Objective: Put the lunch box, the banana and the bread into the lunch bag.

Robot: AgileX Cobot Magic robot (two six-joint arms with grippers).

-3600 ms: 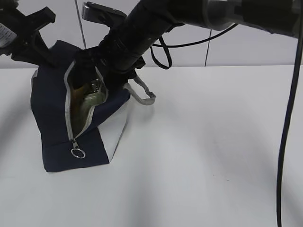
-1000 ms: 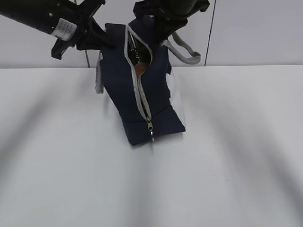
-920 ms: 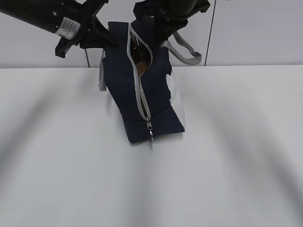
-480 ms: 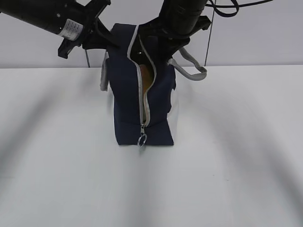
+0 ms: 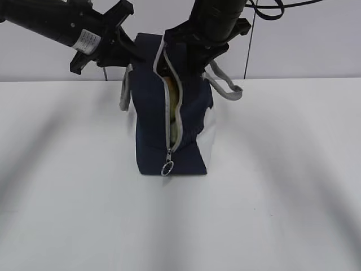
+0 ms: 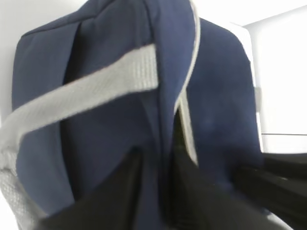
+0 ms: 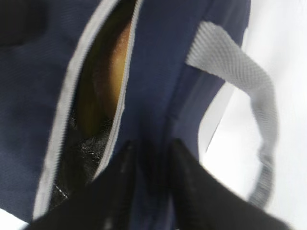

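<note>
The navy lunch bag (image 5: 152, 130) stands upright on the white table (image 5: 271, 186), its grey zipper open down the front to the ring pull (image 5: 167, 168). My left gripper (image 5: 132, 55) (image 6: 153, 165) straddles the left top rim; its fingers stand slightly apart with a fold of fabric between them. At the right rim my right gripper (image 5: 193, 56) (image 7: 149, 151) stands the same way. Through the slit, the golden-brown bread (image 7: 120, 62) shows with a dull yellow shape below it, possibly the banana. The lunch box is hidden.
Grey strap handles hang off both sides of the bag (image 5: 227, 87) (image 5: 125, 97). Both black arms reach in from above the bag's top. A pale wall closes the back of the table. Cables loop behind the right arm.
The bag has swung from a tilt to upright and now sits flat on the table. Both grippers' jaws have eased apart on the rim fabric that they were pinching.
</note>
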